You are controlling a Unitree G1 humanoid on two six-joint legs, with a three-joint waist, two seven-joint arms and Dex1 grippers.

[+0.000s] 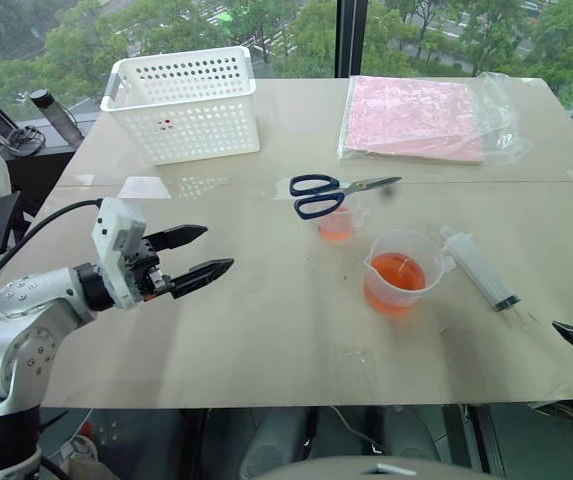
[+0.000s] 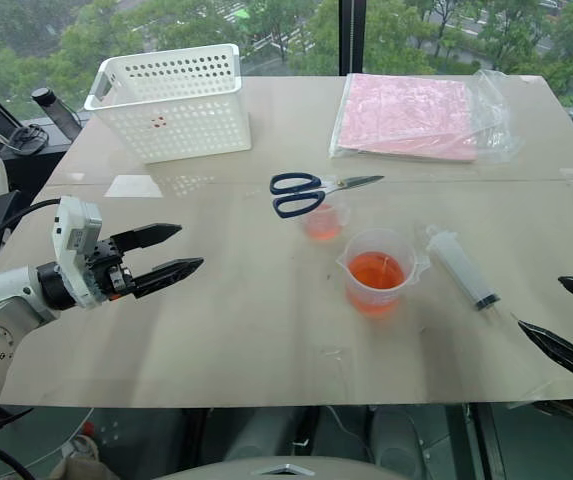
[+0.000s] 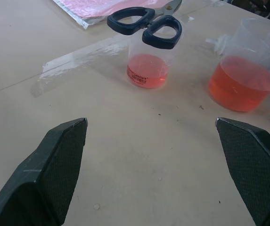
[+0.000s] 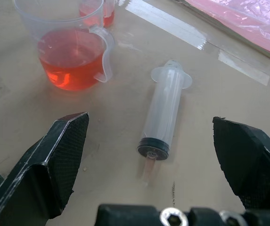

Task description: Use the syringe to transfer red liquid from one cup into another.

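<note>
The clear syringe (image 1: 478,268) lies flat on the table, right of the larger beaker (image 1: 398,270), which holds red liquid (image 1: 396,276) to about a third of its height. Behind the beaker stands the small cup (image 1: 337,224) with a little red liquid in it. My right gripper (image 2: 566,318) hovers open at the table's right edge, just in front of the syringe (image 4: 162,115), nothing between its fingers. Over the left part of the table my left gripper (image 1: 198,253) is open and empty, pointing toward the small cup (image 3: 147,69) and the beaker (image 3: 243,80).
Black-handled scissors (image 1: 331,190) lie on top of the small cup. A white perforated basket (image 1: 184,103) stands at the back left. A clear bag with pink sheets (image 1: 418,118) lies at the back right. Windows close off the table's far edge.
</note>
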